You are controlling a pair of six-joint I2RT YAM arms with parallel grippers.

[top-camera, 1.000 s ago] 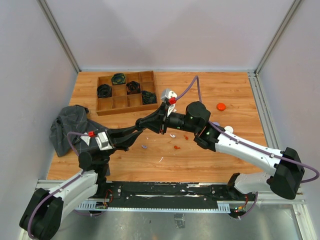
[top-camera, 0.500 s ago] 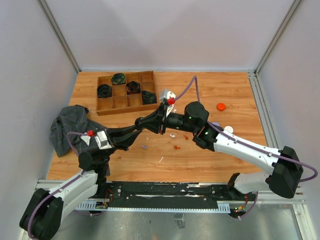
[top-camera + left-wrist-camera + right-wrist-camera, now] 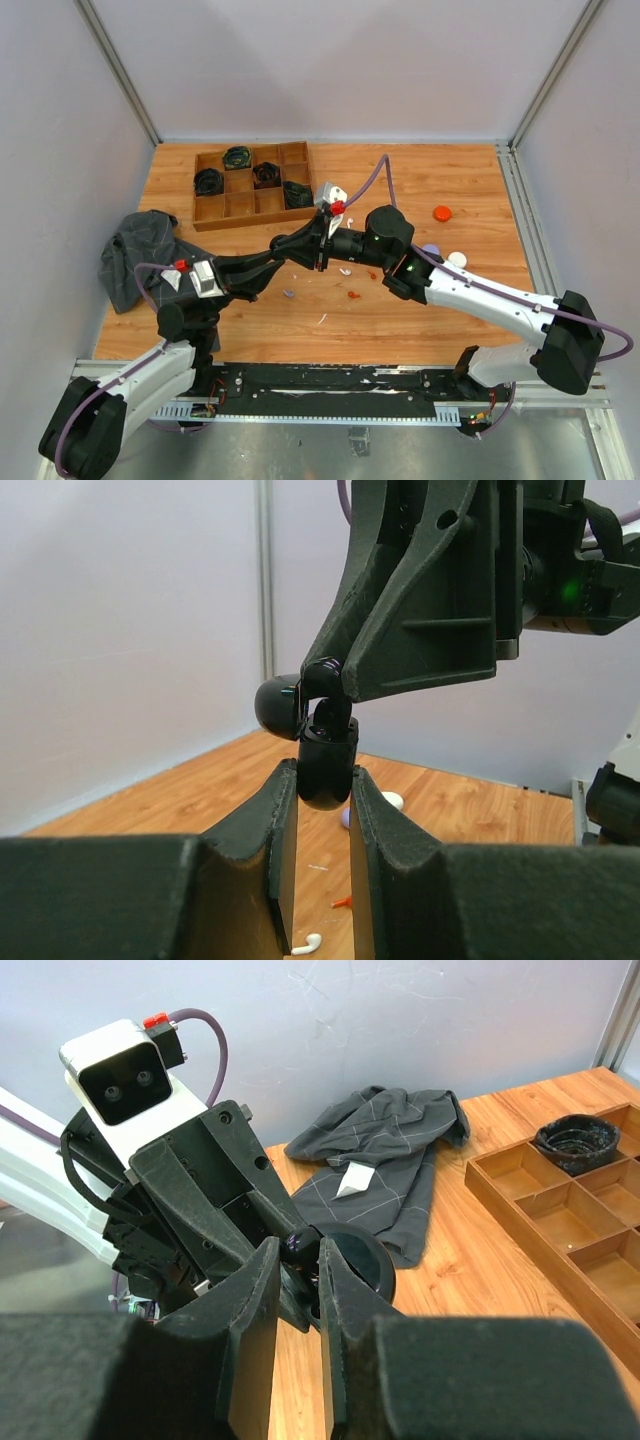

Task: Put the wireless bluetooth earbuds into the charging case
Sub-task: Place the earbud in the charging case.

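Note:
Both grippers meet above the table's middle on the black charging case. My left gripper is shut on its rounded lower body. My right gripper is shut on a small black part at the case's top, beside its round lid; from above the two overlap and hide the case. Several small pieces lie on the wood below, among them an orange-red earbud, a lavender earbud and a white earbud. The white earbud and the orange-red earbud also show between my left fingers.
A wooden compartment tray with dark coiled items stands at the back left. A grey cloth lies at the left edge. Three round pucks, one orange, one lavender and one white, sit to the right.
The right arm's wrist has shifted slightly to the left. The left arm has not visibly moved, and both grippers keep their hold.

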